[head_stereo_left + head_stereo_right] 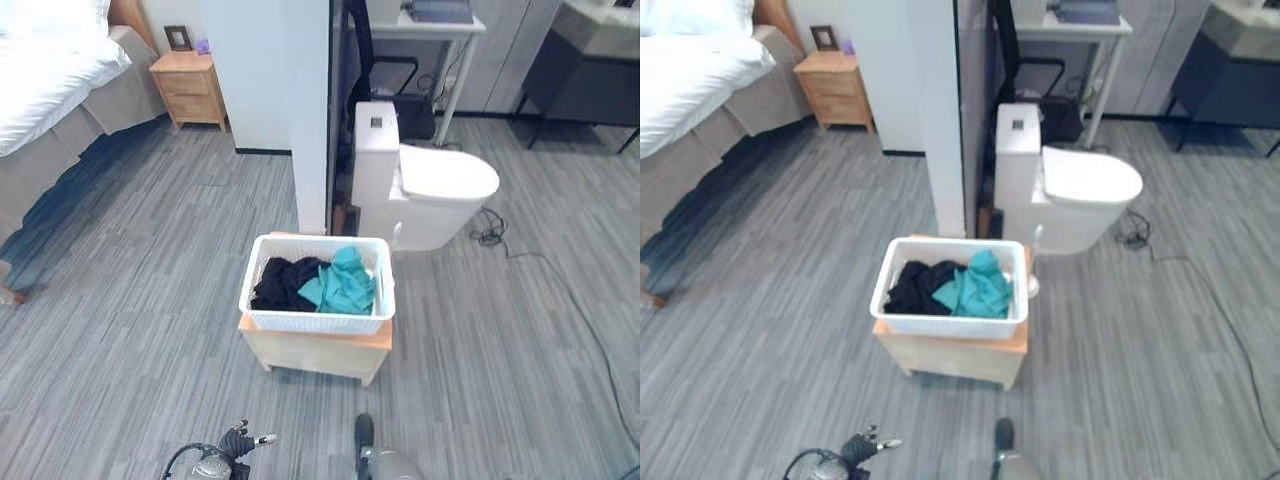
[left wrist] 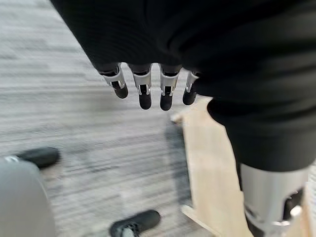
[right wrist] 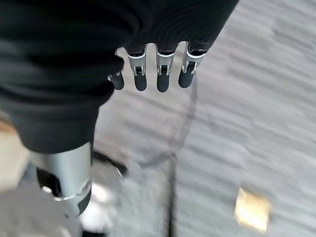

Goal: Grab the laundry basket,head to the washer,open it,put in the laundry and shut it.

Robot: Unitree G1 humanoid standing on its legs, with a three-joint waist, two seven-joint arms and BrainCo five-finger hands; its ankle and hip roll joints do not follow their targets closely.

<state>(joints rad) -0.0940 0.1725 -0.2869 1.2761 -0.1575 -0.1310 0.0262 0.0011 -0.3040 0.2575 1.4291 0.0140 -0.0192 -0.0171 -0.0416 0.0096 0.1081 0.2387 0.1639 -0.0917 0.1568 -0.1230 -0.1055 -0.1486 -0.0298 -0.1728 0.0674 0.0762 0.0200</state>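
Observation:
A white laundry basket (image 1: pixel 318 322) stands on a low wooden stool (image 1: pixel 320 352) in the middle of the floor, a short way ahead of me. Black clothes (image 1: pixel 283 283) and a teal garment (image 1: pixel 342 282) lie inside it. My left hand (image 1: pixel 240 440) hangs low at the near edge, short of the stool's front left corner, fingers (image 2: pixel 144 91) straight and holding nothing. The stool's wooden side (image 2: pixel 212 163) shows past them in the left wrist view. My right hand (image 3: pixel 164 66) hangs over bare floor, its fingers straight and empty.
A white toilet (image 1: pixel 440 190) stands just behind the basket to the right, beside a white partition wall (image 1: pixel 305 110). A bed (image 1: pixel 50 90) and a wooden nightstand (image 1: pixel 190 90) are at the far left. A cable (image 1: pixel 560 290) trails over the floor at the right.

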